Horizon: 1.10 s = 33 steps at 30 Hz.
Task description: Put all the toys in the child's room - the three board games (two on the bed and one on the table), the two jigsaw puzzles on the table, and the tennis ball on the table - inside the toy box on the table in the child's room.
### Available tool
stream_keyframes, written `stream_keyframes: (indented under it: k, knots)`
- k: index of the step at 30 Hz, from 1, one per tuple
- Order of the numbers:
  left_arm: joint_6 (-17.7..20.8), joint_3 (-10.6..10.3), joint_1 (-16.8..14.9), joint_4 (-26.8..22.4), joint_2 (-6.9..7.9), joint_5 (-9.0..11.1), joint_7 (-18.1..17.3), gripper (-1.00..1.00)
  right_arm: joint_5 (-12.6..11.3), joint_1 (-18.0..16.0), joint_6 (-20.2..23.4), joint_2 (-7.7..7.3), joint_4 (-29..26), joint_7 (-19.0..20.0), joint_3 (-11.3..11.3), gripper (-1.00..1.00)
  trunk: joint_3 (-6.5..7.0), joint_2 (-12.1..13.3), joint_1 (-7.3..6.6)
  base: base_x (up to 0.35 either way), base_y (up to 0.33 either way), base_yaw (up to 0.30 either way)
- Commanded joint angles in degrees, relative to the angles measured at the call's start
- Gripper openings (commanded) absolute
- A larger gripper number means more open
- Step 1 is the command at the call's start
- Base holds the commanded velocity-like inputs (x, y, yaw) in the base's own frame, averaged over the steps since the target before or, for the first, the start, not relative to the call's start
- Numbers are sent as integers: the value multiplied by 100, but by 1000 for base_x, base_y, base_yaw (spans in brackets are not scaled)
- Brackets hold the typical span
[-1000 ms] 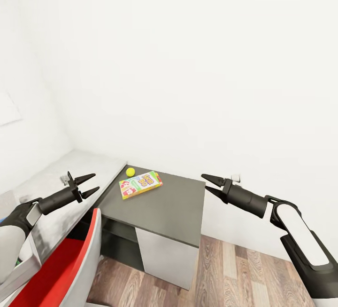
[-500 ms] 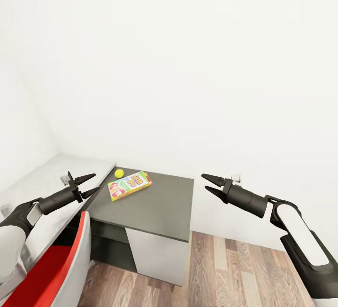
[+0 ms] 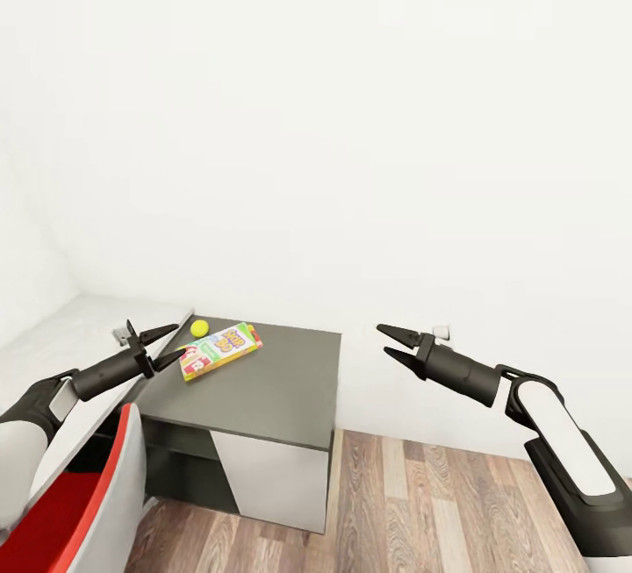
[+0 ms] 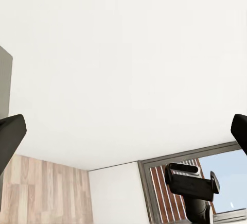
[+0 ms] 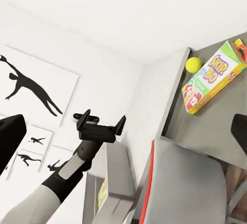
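Near the far left corner of the dark grey counter point(image 3: 263, 380) lies a small yellow-green tennis ball point(image 3: 199, 327), just beside a white-green board game box with purple lettering point(image 3: 221, 350). Both black grippers, left point(image 3: 168, 345) and right point(image 3: 387, 345), hover in the air with fingers spread wide, holding nothing.

A child's bedroom in a home: plain white walls, wood-plank floor point(image 3: 421, 503), a grey-topped desk with white drawer fronts point(image 3: 272, 380) carrying a cartoon-printed game box point(image 3: 221, 349) and yellow-green ball point(image 3: 199, 327), a red-and-grey chair point(image 3: 88, 503), and black sports-silhouette wall pictures point(image 5: 31, 87).
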Motion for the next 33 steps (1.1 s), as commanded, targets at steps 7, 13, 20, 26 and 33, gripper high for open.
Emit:
stream_keyframes:
  k: [7, 13, 20, 26, 33]
  knots:
    - [55, 3, -5, 2, 1, -4, -13, 100, 90, -4, -11, 2, 4, -18, 11, 100, -12, -12, 4, 0, -1, -1]
    - [54, -6, -5, -1, -12, -7, -5, 100, 115, -7, -30, 5, 12, -439, -11, 100, -12, -12, 4, 0, 0, 0]
    - [70, -29, -5, -190, -43, -27, 34, 100, 93, -7, 24, -5, -48, -1888, -10, 100, -12, -12, 4, 0, 0, 0]
    - [86, -402, -5, -506, -62, -44, 57, 100, 94, -5, -7, -1, -23, -2258, 20, 100, -12, -12, 4, 0, 0, 0]
    - [81, -1020, -13, -625, 36, -83, 181, 100, 73, 68, 9, -16, 109, -2199, 9, 100, -12, -12, 4, 0, 0, 0]
